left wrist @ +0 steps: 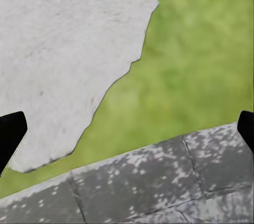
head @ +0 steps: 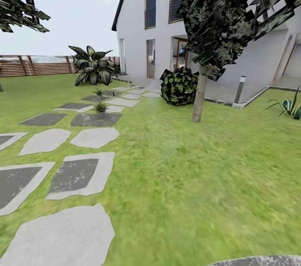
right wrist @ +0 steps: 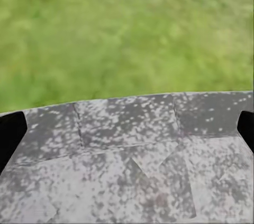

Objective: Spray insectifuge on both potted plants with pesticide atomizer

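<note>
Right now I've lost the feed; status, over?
Left claw and right claw open, empty. Two small olive-green potted plants far ahead on the grey stepping slabs. Path open.

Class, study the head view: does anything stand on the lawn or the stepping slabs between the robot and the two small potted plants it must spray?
Nothing visible blocks the way. The nearer potted plant and the farther potted plant stand along the path of stepping slabs, with open lawn beside it. The tree and round bush stand off to the right.

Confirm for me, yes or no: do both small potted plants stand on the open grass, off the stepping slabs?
No. In the head view the nearer potted plant and the farther potted plant both stand among the stepping slabs, not on the lawn.
</note>
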Controlling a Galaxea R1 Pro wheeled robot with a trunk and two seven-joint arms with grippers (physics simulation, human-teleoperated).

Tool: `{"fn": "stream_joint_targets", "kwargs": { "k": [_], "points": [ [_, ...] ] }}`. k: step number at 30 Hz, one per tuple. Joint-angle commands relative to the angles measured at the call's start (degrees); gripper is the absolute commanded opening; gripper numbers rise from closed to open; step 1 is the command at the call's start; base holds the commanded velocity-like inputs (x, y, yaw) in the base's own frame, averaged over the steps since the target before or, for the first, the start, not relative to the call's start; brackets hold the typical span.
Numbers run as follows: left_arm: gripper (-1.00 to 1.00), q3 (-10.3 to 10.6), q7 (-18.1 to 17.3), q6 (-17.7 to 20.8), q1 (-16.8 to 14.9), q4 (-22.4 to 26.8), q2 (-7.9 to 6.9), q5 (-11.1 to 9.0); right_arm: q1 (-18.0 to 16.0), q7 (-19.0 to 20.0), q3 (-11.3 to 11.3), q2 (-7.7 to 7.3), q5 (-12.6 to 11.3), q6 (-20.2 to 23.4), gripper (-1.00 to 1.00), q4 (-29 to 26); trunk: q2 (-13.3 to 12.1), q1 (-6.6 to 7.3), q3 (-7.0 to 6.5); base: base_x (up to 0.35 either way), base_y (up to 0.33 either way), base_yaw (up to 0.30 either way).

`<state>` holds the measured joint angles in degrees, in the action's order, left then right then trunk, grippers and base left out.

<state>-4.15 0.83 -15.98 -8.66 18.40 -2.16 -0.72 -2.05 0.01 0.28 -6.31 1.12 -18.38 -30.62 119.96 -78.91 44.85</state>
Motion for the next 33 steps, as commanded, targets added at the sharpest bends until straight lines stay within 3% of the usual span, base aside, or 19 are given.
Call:
{"fn": "stream_joint_targets", "kwargs": {
  "k": [1, 11, 33],
  "points": [
    [1.00, -0.1, 0.0, -0.2, 0.0, 0.0, 0.00, -0.1, 0.0, 0.0, 0.0, -0.01, 0.3, -0.2, 1.00, 0.0, 0.0, -0.03, 0.06, 0.337, 0.000, 0.000],
    [1.00, -0.1, 0.1, -0.2, 0.0, 0.0, -0.04, -0.2, -0.1, -0.1, 0.0, -0.01, 0.7, -0.2, 1.00, 0.0, 0.0, -0.03, 0.06, 0.317, 0.079, 0.045],
    [1.00, -0.2, 0.1, -0.2, 0.0, 0.0, -0.04, -0.1, -0.1, -0.1, 0.0, -0.01, 0.7, -0.2, 1.00, 0.0, 0.0, -0.03, 0.06, 0.247, 0.226, 0.269]
  ]
}}
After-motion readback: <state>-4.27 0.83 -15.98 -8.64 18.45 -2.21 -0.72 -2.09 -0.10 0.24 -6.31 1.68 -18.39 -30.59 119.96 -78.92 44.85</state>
